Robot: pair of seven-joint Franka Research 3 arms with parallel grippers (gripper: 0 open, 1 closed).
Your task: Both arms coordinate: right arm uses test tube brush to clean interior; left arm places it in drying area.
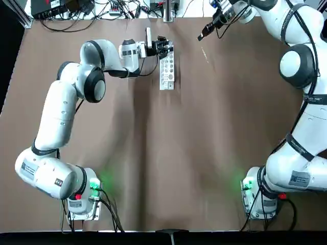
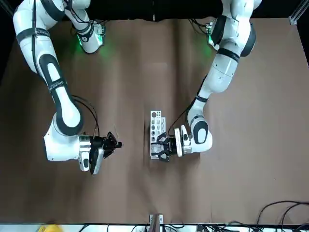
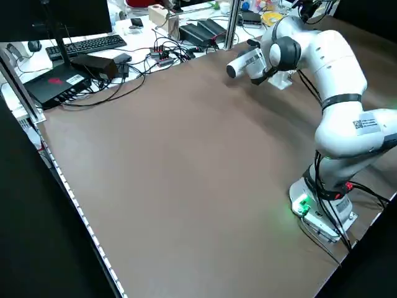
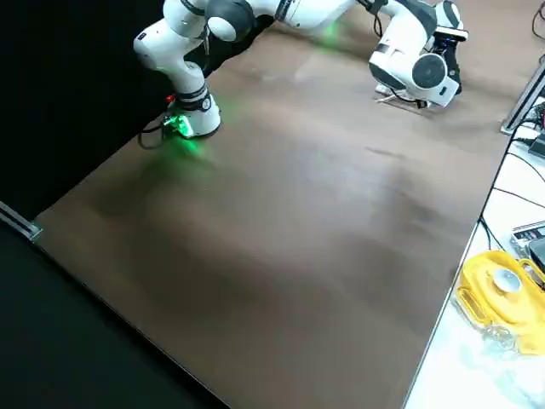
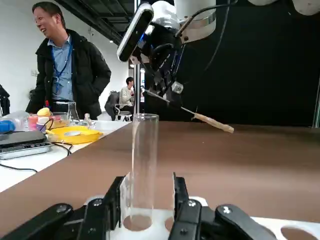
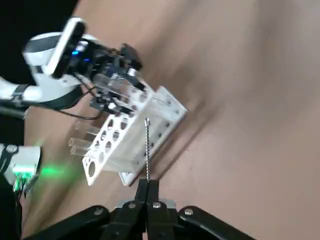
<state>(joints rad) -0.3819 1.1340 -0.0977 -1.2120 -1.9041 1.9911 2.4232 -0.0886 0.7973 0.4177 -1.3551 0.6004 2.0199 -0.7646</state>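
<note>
**Observer:** What sits closest to your lens?

**Left arm:** My own left gripper point(image 5: 145, 210), its 2 fingers standing on either side of the test tube point(image 5: 144, 165). I cannot tell whether the pads press the glass or stand just clear of it. The tube is upright, its foot down in a hole of the drying area point(image 1: 167, 69), at the rack's far end from the bases.

**Observer:** How would that tube handle?

**Left arm:** My guess — light, stiff, slick and brittle, being thin clear-walled glass or plastic. I would take it low on the barrel with a gentle squeeze; too hard could crack it, too soft and it slips or leans in its hole.

**Observer:** And your partner?

**Left arm:** The right gripper point(image 1: 205, 31) hangs above the table, well apart from the rack on the robot's right, fingers clenched on the wire handle of the test tube brush point(image 6: 147, 150). That brush looks springy and nearly weightless, best held by the bare end as it is.

**Observer:** Give me counts.

**Left arm:** 1 brush, 1 rack. At least 1 tube — the right wrist view hints at others standing in the rack, too unclear to number. 2 people point(image 5: 67, 70) show in the room beyond the table.
</note>
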